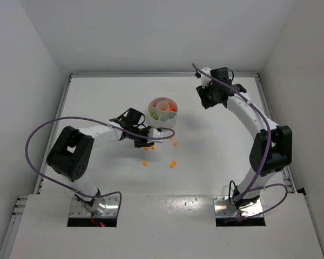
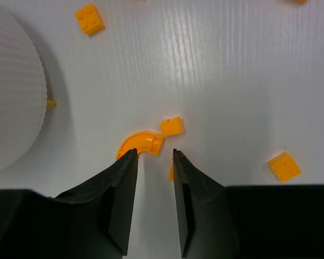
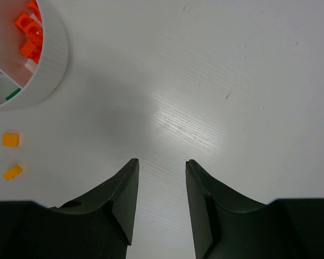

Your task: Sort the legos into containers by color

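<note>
left pincer [image 2: 154,152] hangs low over the surface [image 2: 232,81] just beside the dish [image 2: 13,91], jaws a narrow gap apart, released, clasping nothing; a curved orange lego [image 2: 141,144] lies at its tips, and an orange sliver [image 2: 171,172] in the gap may be another brick. centre on one brick before closing. right pincer [image 3: 162,163] hangs released and empty across the dish
</note>
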You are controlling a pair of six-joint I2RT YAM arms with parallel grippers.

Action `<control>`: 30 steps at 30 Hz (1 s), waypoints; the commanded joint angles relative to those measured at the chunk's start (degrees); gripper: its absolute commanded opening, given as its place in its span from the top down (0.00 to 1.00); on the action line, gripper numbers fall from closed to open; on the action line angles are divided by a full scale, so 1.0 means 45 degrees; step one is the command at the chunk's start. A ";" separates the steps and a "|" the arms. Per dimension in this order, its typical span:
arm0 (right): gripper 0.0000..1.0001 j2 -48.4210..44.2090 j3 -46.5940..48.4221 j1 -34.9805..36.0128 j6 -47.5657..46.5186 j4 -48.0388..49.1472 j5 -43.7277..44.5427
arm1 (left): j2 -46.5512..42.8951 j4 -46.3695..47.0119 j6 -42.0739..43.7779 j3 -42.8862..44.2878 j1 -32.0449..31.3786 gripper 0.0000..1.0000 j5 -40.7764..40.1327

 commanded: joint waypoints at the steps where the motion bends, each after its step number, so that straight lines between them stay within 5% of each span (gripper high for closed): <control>1: 0.59 0.0000 0.0264 -0.0064 0.0209 0.0069 -0.0149 | -0.0003 0.0348 0.0251 0.0074 -0.0298 0.62 0.0167; 30: 0.59 0.0235 0.0498 -0.0064 0.0209 0.0069 -0.0267 | 0.1345 -0.0121 0.0230 0.1070 -0.1039 0.66 -0.1415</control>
